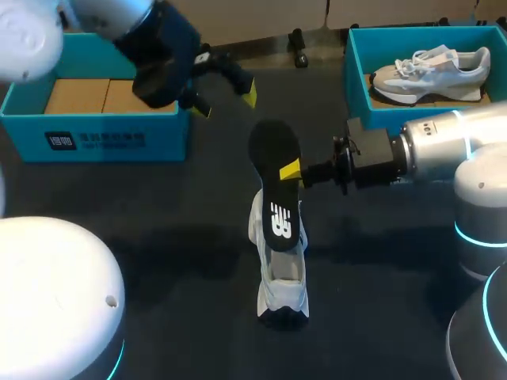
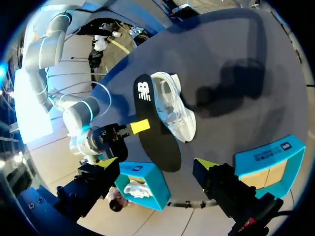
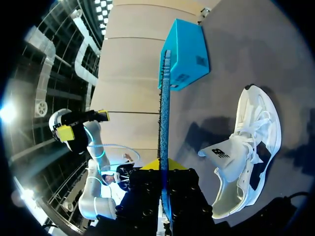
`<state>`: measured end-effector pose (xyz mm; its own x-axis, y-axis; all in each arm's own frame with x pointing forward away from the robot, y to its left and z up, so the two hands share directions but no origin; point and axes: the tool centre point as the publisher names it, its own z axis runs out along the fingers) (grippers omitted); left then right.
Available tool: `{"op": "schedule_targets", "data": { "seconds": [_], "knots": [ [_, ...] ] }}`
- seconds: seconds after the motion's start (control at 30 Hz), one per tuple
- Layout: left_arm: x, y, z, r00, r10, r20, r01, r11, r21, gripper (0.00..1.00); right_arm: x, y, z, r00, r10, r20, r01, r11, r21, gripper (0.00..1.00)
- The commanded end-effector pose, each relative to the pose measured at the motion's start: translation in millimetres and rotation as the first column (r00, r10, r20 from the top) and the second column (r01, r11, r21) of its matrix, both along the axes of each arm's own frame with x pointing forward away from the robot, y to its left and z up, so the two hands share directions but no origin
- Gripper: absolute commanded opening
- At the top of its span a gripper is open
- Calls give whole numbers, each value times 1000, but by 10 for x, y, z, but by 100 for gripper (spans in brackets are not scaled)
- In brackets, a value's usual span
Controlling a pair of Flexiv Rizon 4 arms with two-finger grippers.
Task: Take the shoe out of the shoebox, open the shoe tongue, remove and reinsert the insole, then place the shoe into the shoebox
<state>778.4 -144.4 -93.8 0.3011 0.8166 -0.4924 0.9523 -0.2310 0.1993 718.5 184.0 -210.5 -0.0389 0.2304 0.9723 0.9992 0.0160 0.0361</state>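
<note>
The right fingers are closed on the black insole, one yellow tip pressed against its broad face about midway along its length. In the right wrist view the insole is seen edge-on, a thin strip running straight out from between the two tips. It is held clear of the bench. Its end with the white logo hangs over the white shoe, and whether it touches the shoe cannot be told. The shoe stands on its sole near the middle of the bench, outside both boxes, with its tongue pulled out and folded back from the opening.

The left fingers are spread wide apart and hold nothing. They hang above the bench, beside the blue shoebox, well apart from the insole. That shoebox sits at the left rear of the bench with brown cardboard inside. A second blue box sits at the right rear with another pale shoe in it.
</note>
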Motion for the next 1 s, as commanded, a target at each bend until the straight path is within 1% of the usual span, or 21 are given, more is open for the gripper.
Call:
{"op": "schedule_targets", "data": {
  "seconds": [0.03,0.13,0.17,0.2,0.23,0.27,0.33,0.37,0.4,0.47,0.57,0.67,0.8,1.0],
  "knots": [
    [82,-59,20,999,-15,-38,18,996,92,100,5,17,-4,1000,-1,0,1,1000,-1,0],
    [82,-59,20,999,-15,-38,18,996,92,100,5,17,-4,1000,-1,0,1,1000,-1,0],
    [61,-99,-6,1000,16,-14,-14,990,143,100,5,17,-4,1000,-1,0,1,1000,-1,0],
    [44,-136,7,1000,10,-3,-10,990,138,100,5,17,-4,1000,-1,0,1,1000,-1,0],
    [40,-171,6,999,35,-9,-32,981,189,100,5,17,-4,1000,-1,0,1,1000,-1,0],
    [18,-200,8,999,42,18,-45,974,223,100,5,17,-4,1000,-1,0,1,1000,-1,0],
    [-25,-243,16,996,84,39,-92,950,300,100,5,17,-4,1000,-1,0,1,1000,-1,0],
    [-41,-253,22,996,83,43,-92,948,304,100,5,17,-4,1000,-1,0,1,1000,-1,0],
    [-72,-273,19,990,120,78,-139,929,344,100,5,17,-4,1000,-1,0,1,1000,-1,0],
    [-110,-292,10,990,131,42,-137,926,352,100,5,17,-4,1000,-1,0,1,1000,-1,0],
    [-161,-355,-29,985,174,2,-161,906,391,100,5,17,-4,1000,-1,0,1,1000,-1,0],
    [-145,-431,-55,976,209,-59,-165,891,423,100,5,17,-4,1000,-1,0,1,1000,-1,0],
    [-123,-498,-39,972,231,-51,-188,883,431,100,5,17,-4,1000,-1,0,1,1000,-1,0],
    [-48,-586,-13,962,260,-87,-195,873,447,100,5,17,-4,1000,-1,0,1,1000,-1,0]
  ]
}}
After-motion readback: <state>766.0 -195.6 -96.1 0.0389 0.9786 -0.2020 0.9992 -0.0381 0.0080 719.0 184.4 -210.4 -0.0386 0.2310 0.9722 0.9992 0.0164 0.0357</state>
